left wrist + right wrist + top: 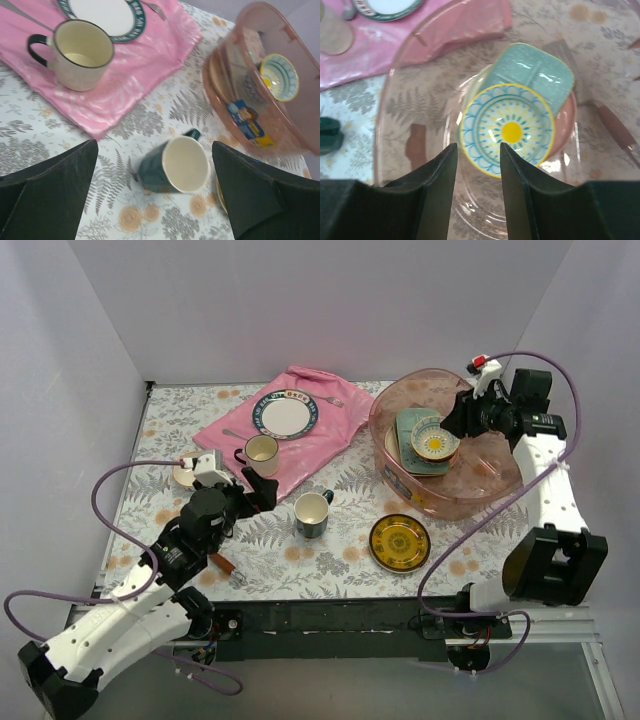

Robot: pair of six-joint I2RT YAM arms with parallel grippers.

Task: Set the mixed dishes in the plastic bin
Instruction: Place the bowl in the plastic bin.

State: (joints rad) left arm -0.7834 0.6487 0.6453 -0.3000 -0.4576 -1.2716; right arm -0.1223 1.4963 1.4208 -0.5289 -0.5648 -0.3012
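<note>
The plastic bin [400, 405] stands at the right and holds a pale green tray [535, 75], a pink plate [566, 125] and a patterned blue-and-yellow bowl [507, 130]. My right gripper [477, 147] hangs open well above the bowl, with nothing between its fingers. A dark mug [313, 513] with a white inside stands upright mid-table. My left gripper [155, 150] is wide open high up and to the left of it, touching nothing. A yellow dark-rimmed plate [399, 542] lies right of the mug.
A pink cloth [320, 435] at the back carries a cream mug [261, 451], a dark-rimmed white plate [284, 415] and cutlery. A small cream dish [185, 477] sits at the left. A wooden-handled spatula [228, 568] lies by the left arm.
</note>
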